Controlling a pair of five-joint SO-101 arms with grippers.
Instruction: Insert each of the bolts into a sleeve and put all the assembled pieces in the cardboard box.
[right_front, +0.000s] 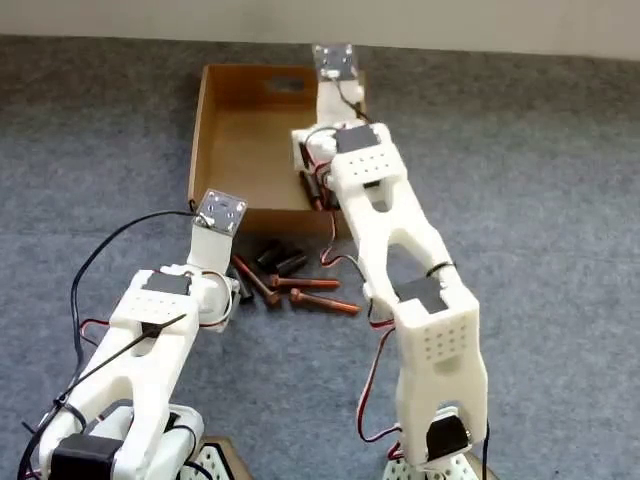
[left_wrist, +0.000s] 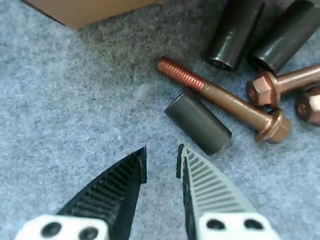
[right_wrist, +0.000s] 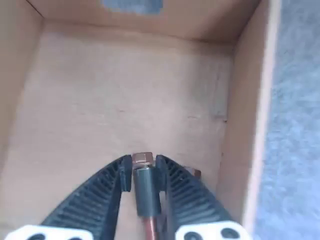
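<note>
High view: the cardboard box (right_front: 200, 130) sits at 12 o'clock on the tabletop (right_front: 530, 200). The right arm (right_front: 400, 230) is stretched over its 3 o'clock side, with the right tool (right_front: 314, 188) inside the box's outline. The loose bolts (right_front: 318, 293) and sleeves (right_front: 280, 258) lie in a heap at 6 o'clock of the box, and the left arm (right_front: 150, 340) stands at 8 o'clock of that heap. Left wrist view: the left tool (left_wrist: 161, 159) hangs over the fabric, jaws a little apart and holding nothing. The nearest sleeve (left_wrist: 197, 122) lies on its side just beyond the tips, against a bolt (left_wrist: 220, 100). Right wrist view: the right tool (right_wrist: 144, 167) holds nothing, above an assembled piece (right_wrist: 145, 192), a sleeve with the bolt's head showing at its far end, lying on the box floor close to a side wall. Risks, in my judgement: I cannot tell the height over the floor, so a dip too low could knock the bolt out of its sleeve or push the piece into the wall. On the left, the gap looks tight for the sleeve. An advance as it stands could push the sleeve into a roll and shift the bolt it touches.
</note>
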